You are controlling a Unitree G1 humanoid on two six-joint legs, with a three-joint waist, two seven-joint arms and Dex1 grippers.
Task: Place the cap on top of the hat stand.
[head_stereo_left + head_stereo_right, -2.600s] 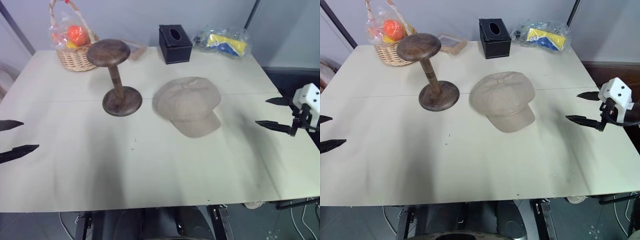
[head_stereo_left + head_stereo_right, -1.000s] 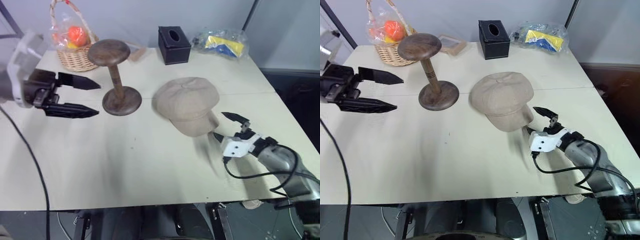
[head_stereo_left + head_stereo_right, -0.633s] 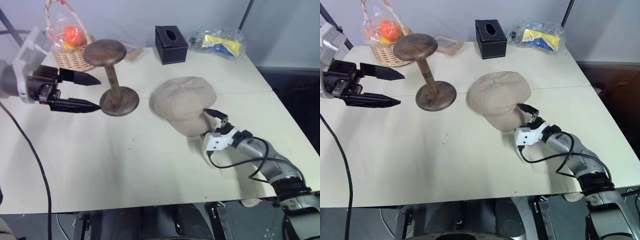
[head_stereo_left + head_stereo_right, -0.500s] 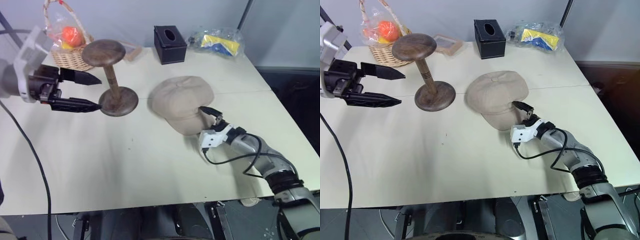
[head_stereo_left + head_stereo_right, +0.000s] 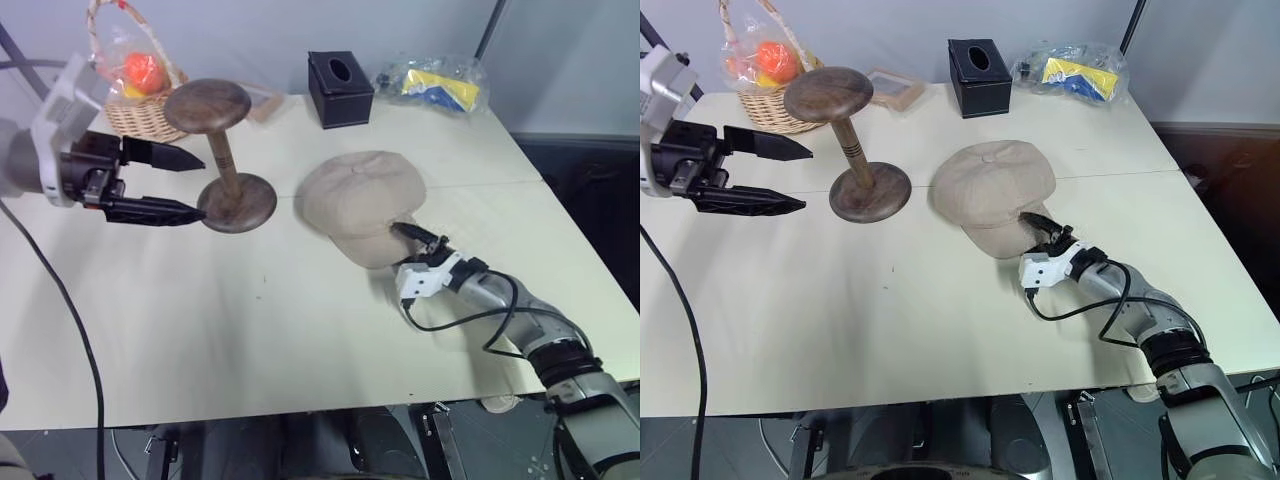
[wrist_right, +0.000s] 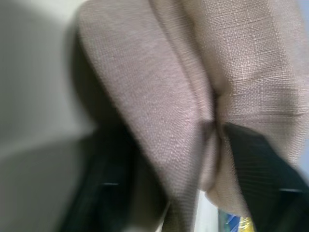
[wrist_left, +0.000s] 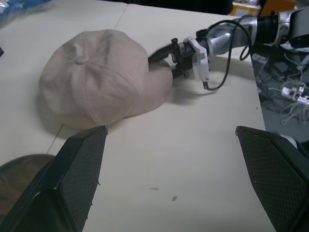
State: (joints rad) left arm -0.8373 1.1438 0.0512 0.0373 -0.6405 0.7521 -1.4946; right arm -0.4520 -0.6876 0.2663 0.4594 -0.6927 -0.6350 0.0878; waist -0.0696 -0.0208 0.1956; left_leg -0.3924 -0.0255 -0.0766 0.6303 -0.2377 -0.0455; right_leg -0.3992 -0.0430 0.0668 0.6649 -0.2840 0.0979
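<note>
The beige cap [image 5: 360, 195] lies on the table [image 5: 250, 330], brim toward me. My right gripper [image 5: 408, 240] is low at the brim's edge, half open and closing on the cap: in the right wrist view the brim fabric [image 6: 164, 96] sits between the black fingers [image 6: 256, 154]. The dark wooden hat stand [image 5: 222, 150] stands upright to the cap's left. My left gripper [image 5: 204, 188] hovers open just left of the stand's stem, holding nothing. From the left wrist I see the cap [image 7: 101, 72] with the right gripper [image 7: 161, 58] at its brim.
A wicker basket [image 5: 135, 95] with fruit sits at the back left. A black tissue box [image 5: 340, 88] and a plastic bag [image 5: 435, 82] stand along the back edge. A small flat brown item [image 5: 898, 88] lies behind the stand. The right gripper's cable loops over the table.
My right gripper slid forward and left to the cap's brim and began closing on it. The left gripper stayed open beside the stand.
</note>
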